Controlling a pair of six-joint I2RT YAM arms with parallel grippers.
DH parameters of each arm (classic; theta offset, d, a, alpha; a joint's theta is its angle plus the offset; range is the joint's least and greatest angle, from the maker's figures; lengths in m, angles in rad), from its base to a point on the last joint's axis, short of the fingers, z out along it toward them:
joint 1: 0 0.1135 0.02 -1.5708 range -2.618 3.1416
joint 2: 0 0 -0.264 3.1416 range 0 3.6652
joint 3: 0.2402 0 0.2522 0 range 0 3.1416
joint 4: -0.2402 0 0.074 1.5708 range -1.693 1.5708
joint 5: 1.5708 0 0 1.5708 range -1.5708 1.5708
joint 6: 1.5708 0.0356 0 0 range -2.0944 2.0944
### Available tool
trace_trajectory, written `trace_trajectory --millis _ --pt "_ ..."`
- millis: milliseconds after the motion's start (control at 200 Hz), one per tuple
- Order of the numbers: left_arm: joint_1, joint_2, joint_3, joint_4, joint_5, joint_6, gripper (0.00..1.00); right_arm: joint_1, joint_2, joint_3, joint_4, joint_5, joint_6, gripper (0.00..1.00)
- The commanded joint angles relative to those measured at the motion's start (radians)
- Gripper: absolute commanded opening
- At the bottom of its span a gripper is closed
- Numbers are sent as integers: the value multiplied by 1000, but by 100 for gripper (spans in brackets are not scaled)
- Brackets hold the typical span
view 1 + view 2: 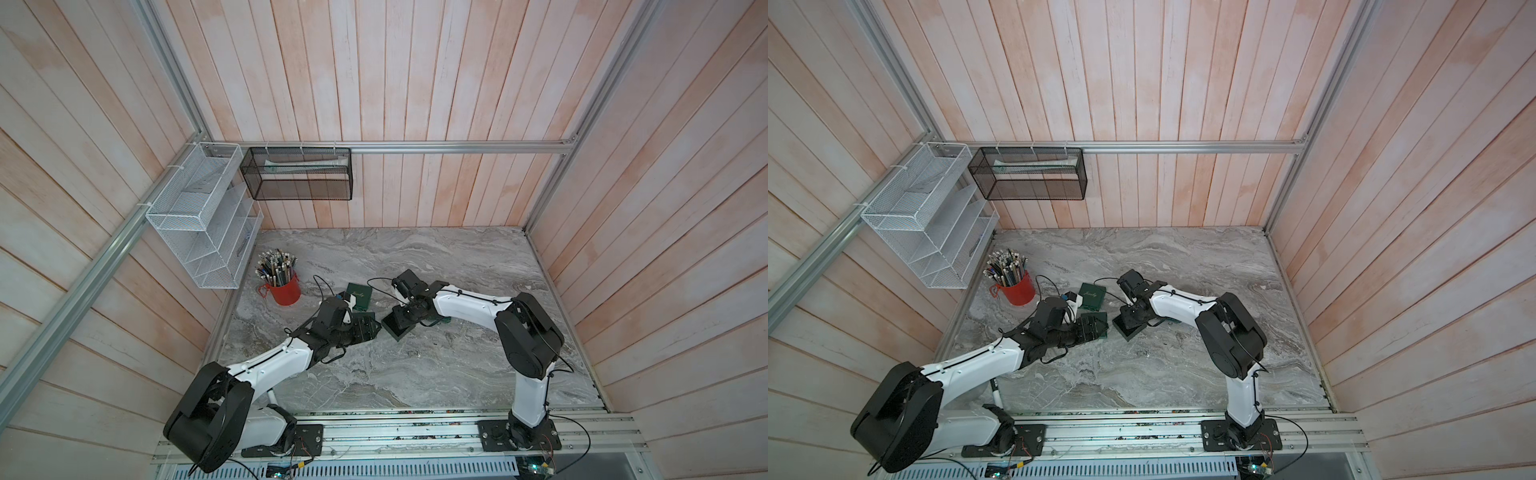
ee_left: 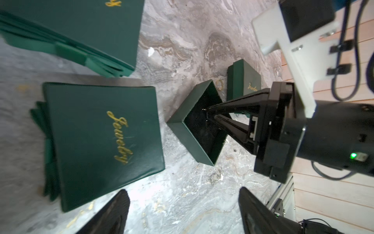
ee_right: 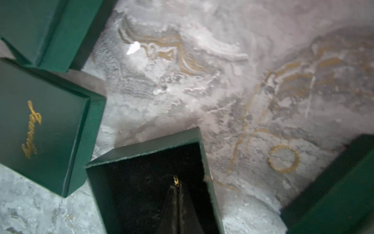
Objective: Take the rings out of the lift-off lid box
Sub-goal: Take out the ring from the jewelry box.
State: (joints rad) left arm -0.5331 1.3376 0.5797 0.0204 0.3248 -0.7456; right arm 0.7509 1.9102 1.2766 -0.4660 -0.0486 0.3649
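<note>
Three o'clock from my open left tool (image 2: 183,194), my right tool (image 2: 209,114) barely pinches a tiny gold metal ring (image 3: 176,180); it may slip.

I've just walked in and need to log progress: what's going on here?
The right gripper is down inside the open green box, shut on a small gold piece, probably a ring. Another ring already lies on the table beside the box. The left gripper hovers open, holding nothing.
</note>
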Motion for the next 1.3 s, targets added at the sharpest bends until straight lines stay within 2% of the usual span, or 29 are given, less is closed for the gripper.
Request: trace_trajectory --millis 0,190,435,810,895,1045,1295 --pt "-14 54 33 69 -13 -37 83 -2 -54 -42 20 -57 100 0" --pt "-54 144 103 72 -36 -37 79 -27 -124 -130 113 -148 173 0" --pt "-77 202 141 90 -37 -41 76 -56 -206 -203 186 -187 230 0" --pt "-91 266 196 131 -36 -54 73 -65 -253 -239 266 -285 260 0" --pt "-91 272 208 139 -36 -54 69 -65 -257 -242 270 -294 265 0" --pt "-92 278 217 143 -42 -45 48 -71 -271 -258 295 -326 278 0" --pt "-91 308 247 109 -47 -27 28 -71 -291 -262 284 -296 270 0"
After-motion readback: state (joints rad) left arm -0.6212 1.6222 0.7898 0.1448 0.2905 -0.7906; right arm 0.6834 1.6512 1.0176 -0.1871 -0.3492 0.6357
